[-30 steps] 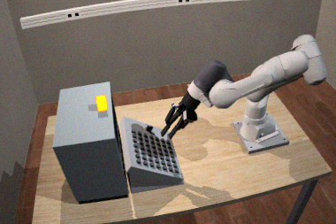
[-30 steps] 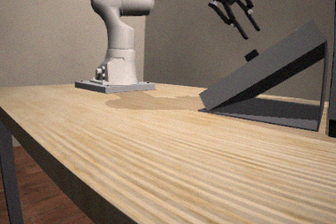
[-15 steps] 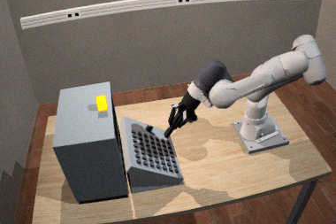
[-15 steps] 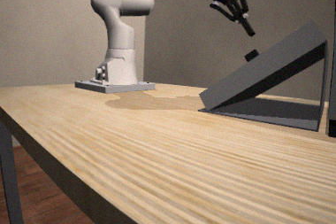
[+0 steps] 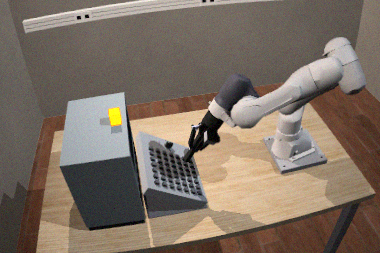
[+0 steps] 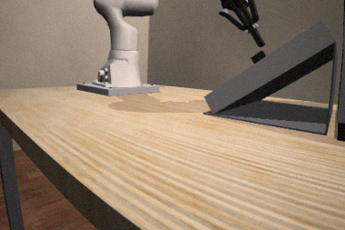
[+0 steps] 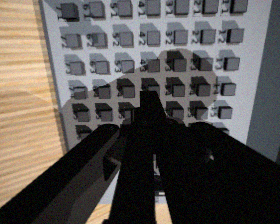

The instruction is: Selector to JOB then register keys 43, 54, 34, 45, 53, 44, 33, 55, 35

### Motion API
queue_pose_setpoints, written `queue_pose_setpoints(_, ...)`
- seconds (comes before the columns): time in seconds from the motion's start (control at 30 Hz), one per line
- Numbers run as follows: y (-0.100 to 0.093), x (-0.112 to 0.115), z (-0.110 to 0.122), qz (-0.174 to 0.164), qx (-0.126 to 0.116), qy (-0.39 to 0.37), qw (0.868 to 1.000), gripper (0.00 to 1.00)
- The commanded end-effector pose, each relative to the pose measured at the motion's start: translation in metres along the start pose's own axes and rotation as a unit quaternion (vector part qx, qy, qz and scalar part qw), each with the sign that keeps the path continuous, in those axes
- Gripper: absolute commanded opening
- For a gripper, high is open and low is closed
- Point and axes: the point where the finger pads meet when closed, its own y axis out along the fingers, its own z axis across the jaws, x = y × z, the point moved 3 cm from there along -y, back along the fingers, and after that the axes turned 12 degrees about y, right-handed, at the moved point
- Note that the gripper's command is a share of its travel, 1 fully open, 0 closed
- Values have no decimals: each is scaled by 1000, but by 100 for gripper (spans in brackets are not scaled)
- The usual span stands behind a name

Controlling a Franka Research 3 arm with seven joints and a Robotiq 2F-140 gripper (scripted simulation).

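The sloped grey key panel (image 5: 172,201) (image 6: 290,51) (image 7: 252,50) stands on the table. Its rows of dark square keys (image 5: 175,169) (image 7: 152,38) show in the top view and the wrist view; none that shows looks lit. The printed names are too blurred to read surely. The dark selector knob (image 5: 169,145) (image 6: 258,56) sticks up from the panel's far end in the top view; its setting cannot be read. My gripper (image 5: 187,158) (image 6: 261,45) (image 7: 148,104) is shut and empty, tips pointing down just above the panel. The fingers hide several keys in the wrist view.
A tall grey cabinet (image 5: 95,144) stands close beside the panel's high edge, with a bright yellow-orange block (image 5: 115,116) on its top. The arm's base plate (image 5: 305,161) (image 6: 118,90) is on the table on the panel's other side.
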Motion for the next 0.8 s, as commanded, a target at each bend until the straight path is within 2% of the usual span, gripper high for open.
queue_pose_setpoints(0.0, 27, 2, 9, 0, 14, -9, 1000, 10)
queue_pose_setpoints(0.1, 40, 2, 10, 0, 14, -9, 1000, 10)
queue_pose_setpoints(0.4, 44, 2, 10, 0, 14, -9, 1000, 10)
queue_pose_setpoints(0.77, 59, 2, 10, 0, 14, -9, 1000, 10)
